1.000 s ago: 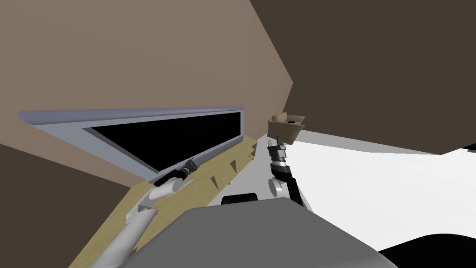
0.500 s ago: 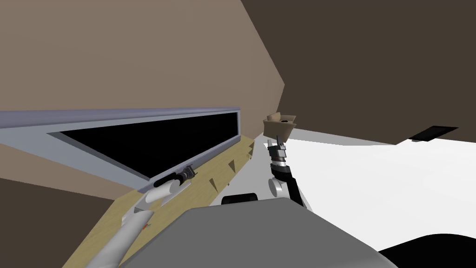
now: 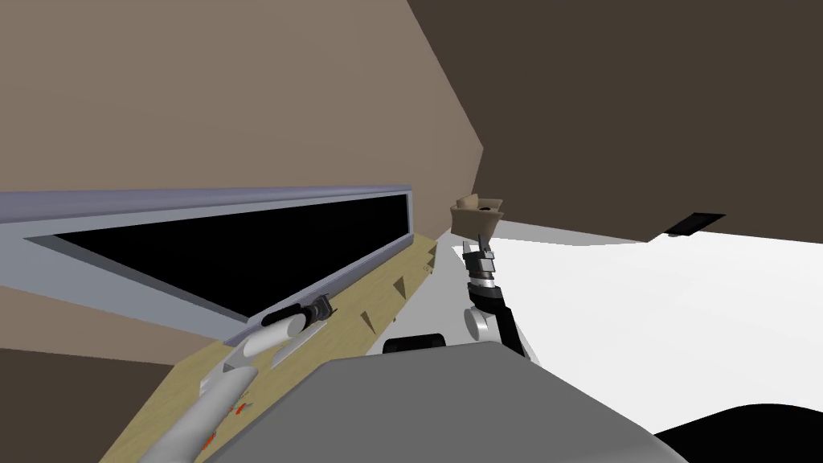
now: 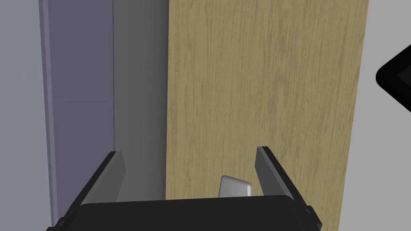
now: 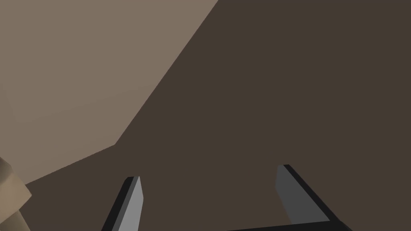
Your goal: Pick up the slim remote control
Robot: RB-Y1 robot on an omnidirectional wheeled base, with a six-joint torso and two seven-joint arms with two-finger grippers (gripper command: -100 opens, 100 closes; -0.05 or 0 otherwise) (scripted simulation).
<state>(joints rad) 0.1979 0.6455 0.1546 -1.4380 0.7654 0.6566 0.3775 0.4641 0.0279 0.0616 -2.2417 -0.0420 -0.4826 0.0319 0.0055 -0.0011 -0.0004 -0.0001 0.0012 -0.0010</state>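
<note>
Left wrist view: the left end effector hangs over the wooden bench with its fingers spread wide, gripping nothing. The remote control, slim, light grey and round-cornered, lies on the bench between the fingers, nearer one of them, partly hidden by the end effector's dark body. A grey frame around a black area runs along the bench's far edge. The right end effector is raised beside the bench's long side, fingers spread and empty.
</note>
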